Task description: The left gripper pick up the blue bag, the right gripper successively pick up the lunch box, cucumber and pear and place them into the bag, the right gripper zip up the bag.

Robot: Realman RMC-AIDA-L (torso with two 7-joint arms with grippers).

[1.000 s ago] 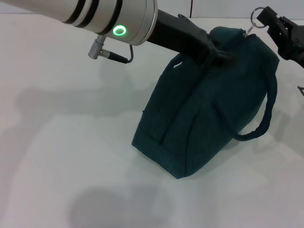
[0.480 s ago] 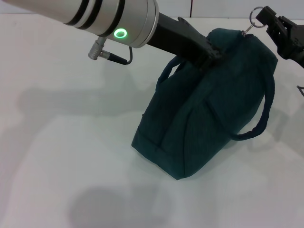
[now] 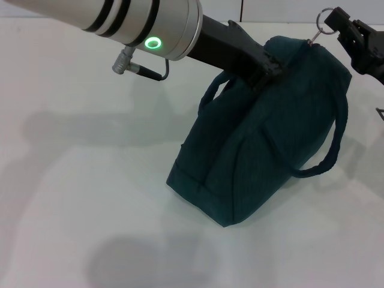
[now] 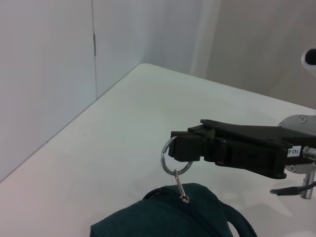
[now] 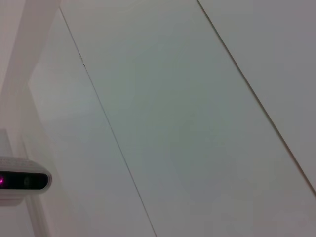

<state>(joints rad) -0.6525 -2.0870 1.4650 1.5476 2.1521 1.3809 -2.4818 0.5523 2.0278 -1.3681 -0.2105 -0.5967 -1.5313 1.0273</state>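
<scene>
The blue bag [image 3: 264, 138] sits in the middle right of the head view, on the white surface [image 3: 78, 180]. It is dark teal, tipped to one side, and zipped up along the top. One looped handle [image 3: 333, 141] hangs down its right side.

The left gripper [image 3: 264, 66] comes in from the upper left on a long silver arm with a green light. Its fingers press on the top of the bag, but I cannot tell if they are pinching it.

The right gripper [image 3: 333, 21] is in the upper right corner. Its fingers pinch the silver ring [image 4: 175, 157] of the zipper. The arm is cut off by the edge. The bag hides whatever is inside it.
</scene>
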